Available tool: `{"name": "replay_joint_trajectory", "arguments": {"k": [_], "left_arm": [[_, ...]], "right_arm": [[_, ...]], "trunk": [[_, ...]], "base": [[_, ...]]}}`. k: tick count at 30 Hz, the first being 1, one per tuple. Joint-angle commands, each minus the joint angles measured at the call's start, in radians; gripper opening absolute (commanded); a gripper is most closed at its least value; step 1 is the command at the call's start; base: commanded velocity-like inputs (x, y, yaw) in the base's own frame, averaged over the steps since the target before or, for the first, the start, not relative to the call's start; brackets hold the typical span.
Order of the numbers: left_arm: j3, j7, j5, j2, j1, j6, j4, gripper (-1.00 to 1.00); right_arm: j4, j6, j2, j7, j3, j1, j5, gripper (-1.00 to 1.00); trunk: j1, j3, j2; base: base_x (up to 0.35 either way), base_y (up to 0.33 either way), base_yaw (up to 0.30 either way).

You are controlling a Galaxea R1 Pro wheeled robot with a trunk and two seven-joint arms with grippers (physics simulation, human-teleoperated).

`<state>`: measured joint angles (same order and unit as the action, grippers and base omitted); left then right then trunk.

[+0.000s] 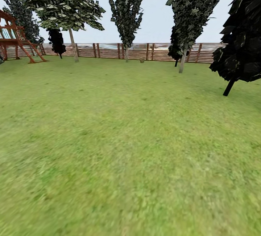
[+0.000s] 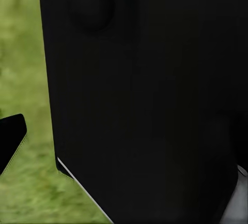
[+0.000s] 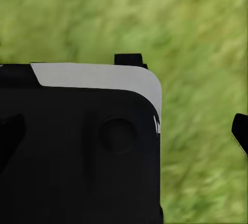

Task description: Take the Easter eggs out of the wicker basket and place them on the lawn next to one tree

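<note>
Out across the lawn (image 1: 119, 149) the head view is pretty much all mottled green grass, flat and wide, getting blurry toward the near edge. Along the far side runs the brown slatted fence (image 1: 137, 51), and a few trees stand in front of it: one with a straight pale trunk and dark leaves speckled whitish-green at the left (image 1: 73, 45), a slimmer one near the middle (image 1: 126, 14), and another pale-trunked one further right (image 1: 183, 60). A much darker, almost black tree (image 1: 241, 51) leans in at the right edge, closer than the rest. Far left there's a reddish wooden playset (image 1: 16, 38) by the fence. A tiny brownish thing (image 1: 142, 60) sits on the grass near the fence, too small to tell what it is. The left wrist view has a big black robot panel (image 2: 150, 95) up close, with blurry grass beside it and a dark finger tip (image 2: 10, 136) poking in at the edge; can't tell if that gripper is spread or closed. The right wrist view shows a black and white body part (image 3: 88, 141) over grass, plus a dark finger tip (image 3: 241, 131) at the edge, and again the finger state can't be told.
</note>
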<state>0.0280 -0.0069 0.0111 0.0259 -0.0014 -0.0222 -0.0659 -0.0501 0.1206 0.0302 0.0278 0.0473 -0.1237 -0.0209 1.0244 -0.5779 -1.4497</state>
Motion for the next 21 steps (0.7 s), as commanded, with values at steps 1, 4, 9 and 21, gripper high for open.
{"name": "replay_joint_trajectory", "arguments": {"k": [1, 4, 9, 21], "left_arm": [[0.003, -0.001, 0.001, 0.000, 0.000, -0.002, 0.000, 1.00], [0.003, -0.001, 0.001, 0.000, 0.000, -0.002, 0.000, 1.00], [0.003, -0.001, 0.001, 0.000, 0.000, -0.002, 0.000, 1.00], [0.003, -0.001, 0.001, 0.000, 0.000, -0.002, 0.000, 1.00]], "right_arm": [[0.001, 0.004, 0.000, 0.003, 0.005, -0.001, -0.002, 1.00], [0.001, 0.004, 0.000, 0.003, 0.005, -0.001, -0.002, 1.00], [0.001, 0.004, 0.000, 0.003, 0.005, -0.001, -0.002, 1.00], [0.001, 0.003, 0.000, 0.003, 0.005, -0.001, -0.002, 1.00]], "trunk": [[0.001, -0.001, 0.000], [0.001, -0.001, 0.000], [0.001, -0.001, 0.000], [0.001, -0.001, 0.000]], "base": [[0.332, 0.000, 0.000], [0.332, 0.000, 0.000], [0.332, 0.000, 0.000], [0.332, 0.000, 0.000]]}}
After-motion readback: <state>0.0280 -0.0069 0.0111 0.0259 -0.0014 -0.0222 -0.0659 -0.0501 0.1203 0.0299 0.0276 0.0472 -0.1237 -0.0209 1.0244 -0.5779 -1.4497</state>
